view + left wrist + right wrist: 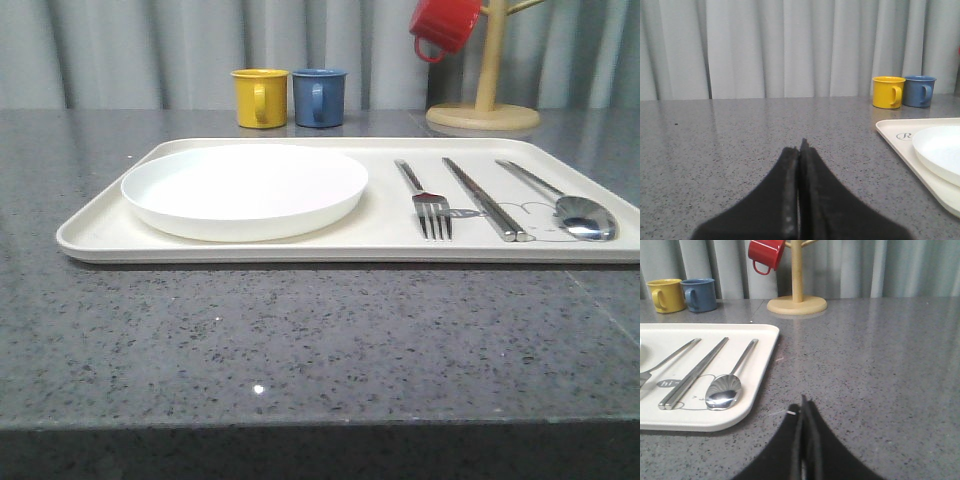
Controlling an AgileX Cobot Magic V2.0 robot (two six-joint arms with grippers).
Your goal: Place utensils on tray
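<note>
Utensils (486,198), shiny silver, lie side by side on cream tray (100,222).

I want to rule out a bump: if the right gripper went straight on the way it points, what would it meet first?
Probably nothing close: the right gripper, shut, points over bare table beside the tray. The mug stand sits far ahead, slightly off-line; depth unclear.

Curtained tabletop (300,340) test setup

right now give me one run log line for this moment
tray: plate, fork, chopsticks, spoon on it | left hand: shut, empty | right hand: shut, empty, beside tray
</note>
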